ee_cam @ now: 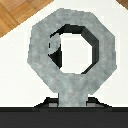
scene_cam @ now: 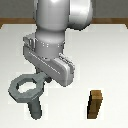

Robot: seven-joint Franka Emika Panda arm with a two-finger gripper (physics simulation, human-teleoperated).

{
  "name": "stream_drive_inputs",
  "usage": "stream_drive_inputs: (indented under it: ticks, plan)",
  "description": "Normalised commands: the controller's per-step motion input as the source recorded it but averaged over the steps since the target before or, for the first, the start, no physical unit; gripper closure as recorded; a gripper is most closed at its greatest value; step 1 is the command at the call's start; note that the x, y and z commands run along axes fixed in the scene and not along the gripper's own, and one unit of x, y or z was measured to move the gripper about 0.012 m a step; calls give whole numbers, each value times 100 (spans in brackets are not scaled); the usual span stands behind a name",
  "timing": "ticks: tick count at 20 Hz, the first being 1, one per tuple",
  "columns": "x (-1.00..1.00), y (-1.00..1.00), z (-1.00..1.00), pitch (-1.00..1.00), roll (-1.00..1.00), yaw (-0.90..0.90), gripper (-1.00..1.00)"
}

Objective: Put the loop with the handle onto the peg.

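Exterior view shows the white worktop (scene_cam: pixel 112 60) carrying everything, with the robot arm (scene_cam: pixel 60 20) bulking over its middle and reaching down toward the exterior view's left. Its fingers (scene_cam: pixel 44 80) are closed on the short handle of the loop with the handle (scene_cam: pixel 22 87), so the grey-green ring is held out flat and level, clear of the worktop. That level hold makes sense, since the hole must face straight down to slide over a post. Directly beneath the ring's near edge stands the peg (scene_cam: pixel 36 107), upright and dark grey; its top looks close under the ring, though I cannot tell whether it has entered the hole. In the wrist view the loop fills the frame, and a rounded grey shape, probably the peg's top (ee_cam: pixel 54 41), shows at the hole's rim, suggesting the ring is slightly off centre. A brown wooden block (scene_cam: pixel 95 104) stands well apart toward the exterior view's right, uninvolved.
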Motion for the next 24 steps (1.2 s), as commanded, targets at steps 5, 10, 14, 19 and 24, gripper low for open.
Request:
stream_drive_inputs:
  ticks: [5, 10, 14, 19, 24]
  plan:
    - [0, 20, 0, 0, 0, 0, 100]
    - [0, 40, 0, 0, 0, 0, 100]
    - [0, 0, 25, 0, 0, 0, 100]
    - [0, 0, 20, 0, 0, 0, 100]
    - [0, 0, 40, 0, 0, 0, 100]
